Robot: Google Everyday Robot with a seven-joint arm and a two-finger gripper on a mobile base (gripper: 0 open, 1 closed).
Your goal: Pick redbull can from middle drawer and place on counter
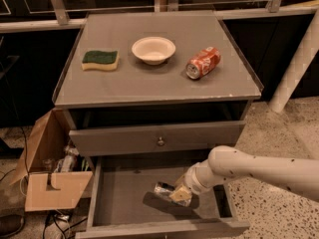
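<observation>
- On the bench [149, 86]: sponge [100, 59] left, bowl [153, 50] in the middle and further back, soda can [203, 62] right, lying on its side.
- Below the bench is a shut knobbed drawer [124, 139], and under it the middle drawer [117, 195], pulled out.
- The tool [180, 194] is inside the middle drawer, right of centre, gripping the redbull can [163, 189] at its left.
- A cardboard box [47, 185] stands on the floor, left of the drawers.

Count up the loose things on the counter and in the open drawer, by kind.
Cans: 2, soda can on the counter, redbull can in the middle drawer
Bowl: 1
Sponge: 1
Total: 4
Tool is in that drawer by the redbull can.
</observation>
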